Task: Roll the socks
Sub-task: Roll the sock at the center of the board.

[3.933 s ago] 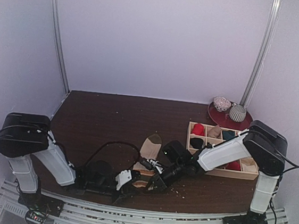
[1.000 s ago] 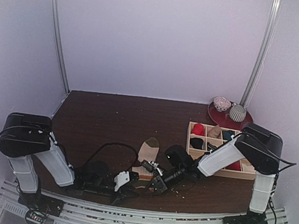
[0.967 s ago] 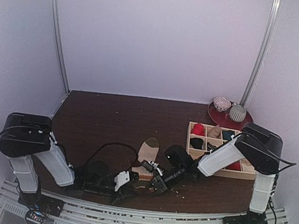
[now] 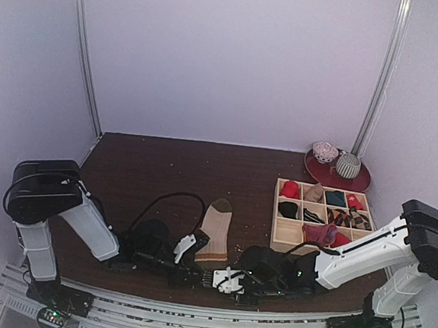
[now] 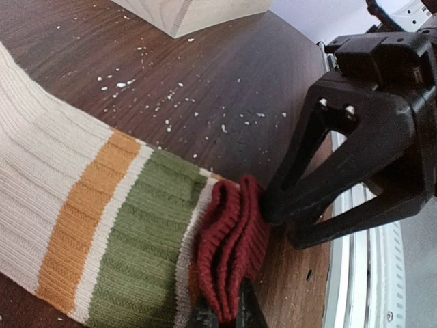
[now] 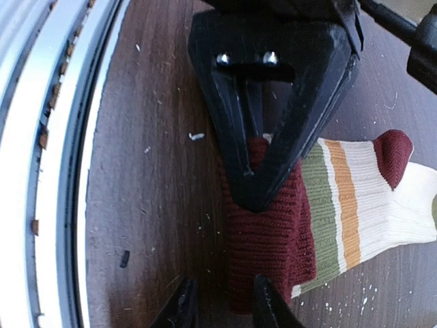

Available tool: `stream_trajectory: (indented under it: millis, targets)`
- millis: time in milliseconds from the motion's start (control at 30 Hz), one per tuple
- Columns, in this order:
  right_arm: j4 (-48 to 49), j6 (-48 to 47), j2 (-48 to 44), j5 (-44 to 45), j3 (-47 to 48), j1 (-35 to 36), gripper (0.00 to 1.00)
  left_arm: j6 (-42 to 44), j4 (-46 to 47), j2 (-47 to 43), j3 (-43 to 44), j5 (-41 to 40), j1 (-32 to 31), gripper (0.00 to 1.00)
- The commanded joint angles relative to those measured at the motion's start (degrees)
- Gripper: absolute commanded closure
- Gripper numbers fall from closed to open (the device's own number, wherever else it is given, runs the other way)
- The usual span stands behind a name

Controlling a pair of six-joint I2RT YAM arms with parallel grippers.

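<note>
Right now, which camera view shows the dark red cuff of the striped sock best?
The right wrist view: the dark red cuff lies flat there, the left end effector shut on its edge. The left wrist view shows it only edge-on, as folded layers. The top external view is too distant to show it.

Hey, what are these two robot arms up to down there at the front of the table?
They are working on a cream sock with orange and green stripes, lying flat on the table. The left gripper is shut on its dark red end, close to the table's front edge. The right gripper faces it from the other side, jaws open right at that same end. No roll has formed yet.
</note>
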Motion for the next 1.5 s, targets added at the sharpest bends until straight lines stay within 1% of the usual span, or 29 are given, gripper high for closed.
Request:
stream_trajectory:
  millis: [0, 200, 400, 533, 600, 700, 767, 867, 900, 967, 1033, 1100, 1200, 1267, 1333, 1400, 1467]
  targets:
    - [0.78, -4.89, 1.15, 8.1, 1.3, 0.55, 0.72, -0.84, -13.28, 3.16, -3.23, 0.12, 0.39, 1.0]
    - [0.49, -6.82, 2.46, 9.27, 2.12, 0.5, 0.72, -0.17, -13.43, 3.23, -3.05, 0.52, 0.4, 1.0]
    - [-0.82, -7.49, 5.58, 7.28, 4.1, 0.53, 0.72, 0.21, -13.46, 3.87, -2.55, 0.89, 0.39, 1.0]
    - [-2.87, -7.26, 9.56, 5.45, 6.27, 0.27, 0.71, 0.48, -13.3, 4.13, -2.49, 1.41, 0.39, 1.0]
    - [-4.98, -5.32, 11.46, 4.71, 7.53, -0.09, 0.74, 0.77, -13.09, 4.07, -2.55, 1.75, 0.39, 1.0]
    - [-6.88, 1.07, 12.91, 2.83, 7.75, -1.83, 0.78, 1.81, -12.35, 3.16, -2.98, 2.34, 0.39, 1.0]
    - [-8.17, 5.4, 13.29, -0.08, 7.55, -2.9, 0.83, 2.63, -12.89, 1.43, -3.29, 1.56, 0.39, 1.0]
    - [-10.76, 11.16, 13.35, -6.72, 7.47, -4.6, 0.88, 4.34, -16.18, -3.73, -3.49, -1.85, 0.39, 1.0]
    - [-11.73, 13.69, 13.44, -8.77, 7.28, -5.18, 0.89, 4.88, -17.96, -5.9, -3.46, -3.68, 0.39, 0.97]
    - [-12.98, 18.07, 14.13, -13.55, 7.31, -6.79, 0.91, 5.75, -21.38, -10.91, -3.72, -8.8, 0.39, 0.83]
    - [-14.11, 22.66, 15.53, -20.11, 8.02, -8.98, 0.92, 7.04, -22.7, -17.26, -5.05, -13.04, 0.33, 0.67]
    - [-15.37, 26.65, 17.08, -26.43, 8.9, -11.0, 0.92, 8.85, -21.98, -24.35, -7.71, -16.8, 0.03, 0.58]
    - [-18.2, 32.01, 19.15, -34.55, 10.54, -13.37, 0.92, 12.52, -19.87, -33.42, -10.47, -24.35, -3.28, 0.53]
    - [-18.79, 34.88, 19.93, -42.13, 11.16, -14.43, 0.91, 16.23, -16.26, -35.61, -11.85, -29.45, -7.1, 0.51]
    - [-19.59, 36.37, 20.73, -46.95, 11.62, -15.33, 0.91, 20.58, -9.33, -35.04, -13.68, -31.05, -10.08, 0.49]
    - [-21.24, 35.97, 21.39, -49.95, 12.3, -16.1, 0.9, 24.49, -1.38, -32.06, -14.99, -29.71, -11.48, 0.48]
    - [-22.41, 35.51, 22.1, -53.14, 12.98, -16.43, 0.9, 27.22, 1.51, -27.18, -13.55, -27.36, -11.64, 0.48]
